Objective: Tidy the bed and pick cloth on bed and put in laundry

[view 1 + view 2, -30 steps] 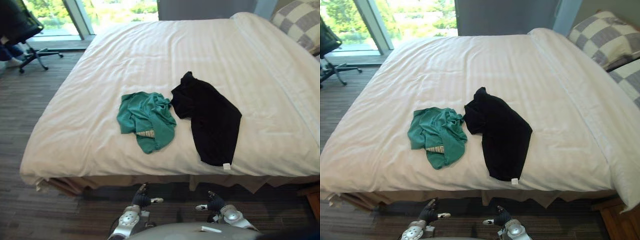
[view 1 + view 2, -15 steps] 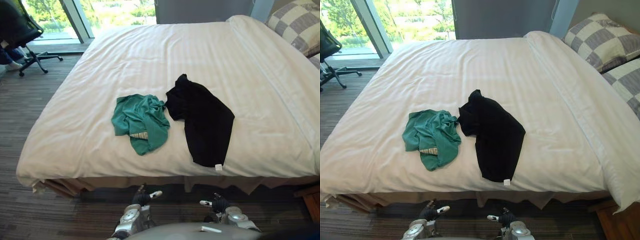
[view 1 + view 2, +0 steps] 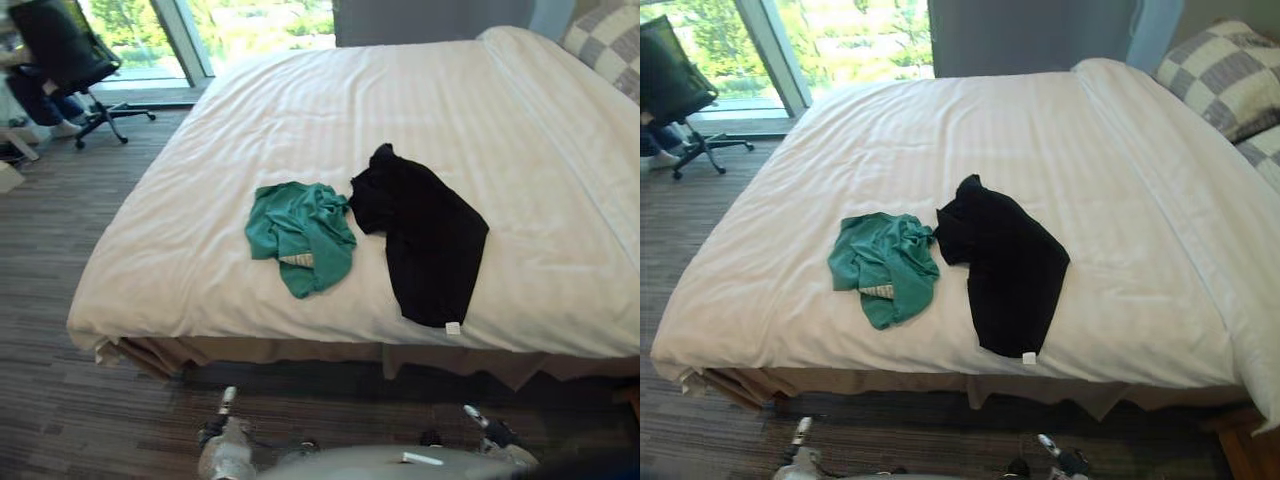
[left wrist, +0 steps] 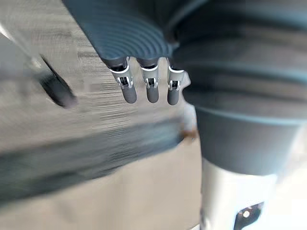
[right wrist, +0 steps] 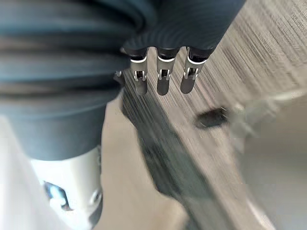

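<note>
Two garments lie on white bed point(image 3: 400, 100), nr foot edge: crumpled green cloth point(image 3: 300, 235), black cloth point(image 3: 425, 235) just beside it, edges abt touching. L hand point(image 4: 152, 90) & R hand point(image 5: 163, 81) hang low over floor, fingers straight, holding nothing. Office chair point(image 3: 65, 50) off bed's far left corner.

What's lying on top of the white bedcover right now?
On the white bedcover, a crumpled green cloth and a flatter black cloth lie side by side near the closest edge. Whatever is beneath either cloth is covered.
</note>
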Controlling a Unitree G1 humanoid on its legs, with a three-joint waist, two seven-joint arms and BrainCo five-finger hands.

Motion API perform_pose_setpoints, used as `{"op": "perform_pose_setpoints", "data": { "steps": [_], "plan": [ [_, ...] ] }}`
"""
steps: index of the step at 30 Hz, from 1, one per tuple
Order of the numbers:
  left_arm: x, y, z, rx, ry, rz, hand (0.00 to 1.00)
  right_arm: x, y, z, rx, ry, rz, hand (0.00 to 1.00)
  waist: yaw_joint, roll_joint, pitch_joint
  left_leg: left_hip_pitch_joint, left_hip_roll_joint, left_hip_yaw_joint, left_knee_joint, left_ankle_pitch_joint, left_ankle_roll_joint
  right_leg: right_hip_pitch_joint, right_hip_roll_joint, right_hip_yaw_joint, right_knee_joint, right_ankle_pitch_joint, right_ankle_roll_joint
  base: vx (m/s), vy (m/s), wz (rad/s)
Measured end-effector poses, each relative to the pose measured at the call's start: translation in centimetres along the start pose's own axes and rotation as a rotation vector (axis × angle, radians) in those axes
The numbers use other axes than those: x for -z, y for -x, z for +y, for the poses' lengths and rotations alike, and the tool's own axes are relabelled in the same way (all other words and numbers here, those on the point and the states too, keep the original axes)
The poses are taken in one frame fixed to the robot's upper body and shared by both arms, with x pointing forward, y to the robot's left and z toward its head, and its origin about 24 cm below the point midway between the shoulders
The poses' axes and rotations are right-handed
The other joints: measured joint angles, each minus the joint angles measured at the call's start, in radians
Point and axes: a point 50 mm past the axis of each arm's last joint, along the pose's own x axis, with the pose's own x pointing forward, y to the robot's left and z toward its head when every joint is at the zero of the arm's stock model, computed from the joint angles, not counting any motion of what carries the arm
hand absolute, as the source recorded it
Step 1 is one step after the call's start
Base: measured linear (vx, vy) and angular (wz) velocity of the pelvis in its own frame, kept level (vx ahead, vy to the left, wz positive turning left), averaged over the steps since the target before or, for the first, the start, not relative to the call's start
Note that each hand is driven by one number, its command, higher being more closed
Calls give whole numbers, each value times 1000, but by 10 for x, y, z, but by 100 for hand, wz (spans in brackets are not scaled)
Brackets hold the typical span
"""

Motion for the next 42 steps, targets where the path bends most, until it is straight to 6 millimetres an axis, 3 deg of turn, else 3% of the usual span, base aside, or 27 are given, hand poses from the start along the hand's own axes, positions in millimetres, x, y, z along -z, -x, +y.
{"op": "perform_pose_setpoints", "data": {
  "steps": [1, 4, 6, 8, 10, 11, 13, 14, 15, 17, 18, 19, 20, 21, 22, 23, 24, 25, 27, 28, 32, 35, 36, 37, 39, 42],
  "plan": [
    [-26, -7, 9, -69, 152, -53, 0, -6, -1, -7, 42, -58, -33, 0, 3, -2, -16, 0, -1, -3, -9, 2, 0, 1, -3, -15, 0, -1, 3, 99, 1, 22],
    [-86, -14, 37, -178, 389, -200, 0, -24, -3, -27, 136, -163, -119, 0, 16, -16, -62, 4, -3, -5, -12, 11, -2, 10, -6, -40, 0, -4, 7, 134, 6, 14],
    [-111, -13, 41, -181, 393, -286, 0, -48, -4, -40, 176, -174, -207, 0, 26, -20, -81, 8, -3, -5, -10, 11, -2, 18, -7, -67, 1, -4, 7, 150, 11, 18],
    [-135, -11, 38, -153, 361, -371, 0, -91, -2, -43, 174, -155, -373, 0, 29, -28, -85, 8, -2, -4, -10, 11, -2, 23, -6, -81, 1, -6, 6, 65, 3, 13],
    [-164, -1, 11, 16, 310, -487, 0, -156, 13, -30, 135, -93, -636, 0, 29, -35, -89, 16, 4, 0, -10, 6, -8, 26, 0, -83, 0, -14, 2, 0, 0, 0],
    [-173, 4, -2, 91, 250, -537, 0, -170, 19, -24, 120, -64, -700, 0, 30, -39, -92, 19, 7, 1, -10, 4, -10, 26, 2, -83, 0, -19, 2, -28, -23, -4],
    [-210, 52, -73, 440, -14, -823, 0, -211, 51, -3, 38, 21, -925, 0, 30, -51, -104, 15, 19, 4, 0, -7, -17, 25, 10, -78, 0, -30, -3, -16, -23, -6],
    [-218, 70, -91, 527, -94, -914, 0, -218, 60, 1, 22, 40, -975, 0, 29, -52, -107, 11, 21, 7, 7, -12, -20, 22, 14, -74, 0, -31, -4, 7, -22, -21],
    [-227, 107, -121, 685, -210, -1080, 0, -232, 78, 7, -11, 72, -1066, 0, 27, -57, -118, 5, 29, 22, 17, -20, -25, 8, 21, -55, 0, -32, -6, 17, -22, -30],
    [-223, 152, -151, 818, -367, -1280, 0, -245, 99, 20, -78, 162, -1164, 0, 15, -57, -123, 5, 35, 54, 29, -29, -27, -12, 30, -11, 5, -31, -8, 42, -15, -54],
    [-209, 170, -166, 887, -444, -1356, 0, -248, 108, 30, -131, 242, -1198, 0, -1, -59, -131, 6, 34, 69, 32, -31, -27, -26, 30, 18, 13, -31, -8, 68, 2, -56],
    [-200, 175, -173, 907, -490, -1382, 0, -248, 111, 37, -159, 277, -1205, 0, -6, -55, -132, 6, 34, 82, 34, -31, -27, -30, 29, 30, 16, -31, -8, 58, 10, -59],
    [-178, 182, -187, 961, -594, -1408, 0, -245, 113, 52, -222, 334, -1205, 0, -14, -49, -134, 9, 34, 97, 43, -31, -26, -46, 28, 57, 26, -31, -9, 50, 7, -60],
    [-151, 187, -200, 1020, -698, -1403, 0, -238, 114, 68, -289, 391, -1186, 0, -26, -44, -131, 13, 34, 115, 45, -31, -26, -57, 29, 82, 33, -30, -9, 27, -7, -60],
    [-138, 189, -205, 1049, -746, -1394, 0, -234, 114, 75, -320, 410, -1172, 0, -35, -42, -129, 17, 35, 120, 45, -31, -26, -61, 30, 93, 36, -30, -10, 27, -18, -65],
    [-104, 194, -213, 1117, -834, -1361, 0, -225, 114, 89, -383, 452, -1145, 0, -47, -38, -121, 23, 36, 141, 45, -31, -25, -72, 33, 120, 43, -30, -10, 5, -19, -50],
    [-89, 194, -212, 1136, -862, -1336, 0, -221, 115, 93, -401, 462, -1138, 0, -56, -37, -116, 25, 36, 140, 45, -31, -25, -75, 33, 134, 45, -30, -10, 6, -22, -52],
    [-56, 196, -211, 1187, -920, -1289, 0, -213, 115, 103, -440, 485, -1120, 0, -67, -35, -108, 30, 36, 142, 45, -33, -22, -81, 35, 148, 46, -30, -10, 11, -22, -31],
    [-15, 191, -207, 1191, -1089, -1334, 0, -200, 116, 117, -492, 545, -1104, 0, -70, -34, -88, 41, 38, 149, 47, -34, -20, -87, 39, 175, 50, -30, -13, 17, -25, -40],
    [-4, 183, -207, 1179, -1184, -1367, 0, -197, 118, 123, -515, 557, -1098, 0, -73, -35, -78, 43, 39, 162, 57, -34, -20, -97, 40, 191, 54, -28, -15, 21, -25, -36],
    [-5, 182, -223, 1120, -1281, -1409, 0, -185, 117, 135, -559, 616, -1054, 0, -81, -30, -58, 56, 41, 175, 76, -34, -20, -105, 41, 225, 74, -29, -18, 0, -24, -27],
    [-12, 154, -223, 1007, -1429, -1337, 0, -170, 121, 142, -611, 655, -1028, 0, -83, -24, -54, 56, 44, 216, 79, -34, -20, -122, 46, 259, 77, -29, -19, -38, -28, -34],
    [-26, 132, -222, 906, -1474, -1279, 0, -169, 123, 141, -617, 656, -1033, 0, -86, -27, -52, 42, 49, 242, 79, -34, -20, -157, 54, 282, 80, -22, -29, -49, -40, -48],
    [-43, 122, -223, 840, -1478, -1271, 0, -171, 123, 139, -612, 652, -1038, 0, -85, -35, -45, 25, 55, 262, 80, -34, -20, -191, 60, 301, 86, -15, -35, -55, -43, -50],
    [-59, 121, -231, 792, -1444, -1260, 0, -174, 123, 137, -600, 643, -1045, 0, -86, -47, -28, -9, 65, 278, 81, -34, -20, -240, 69, 308, 105, -10, -42, -114, -62, -18],
    [-66, 127, -245, 764, -1383, -1205, 0, -181, 136, 138, -622, 617, -1105, 0, -86, -45, 7, -23, 74, 289, 78, -39, -27, -264, 80, 310, 118, -4, -44, -101, -46, -4]
  ]
}}
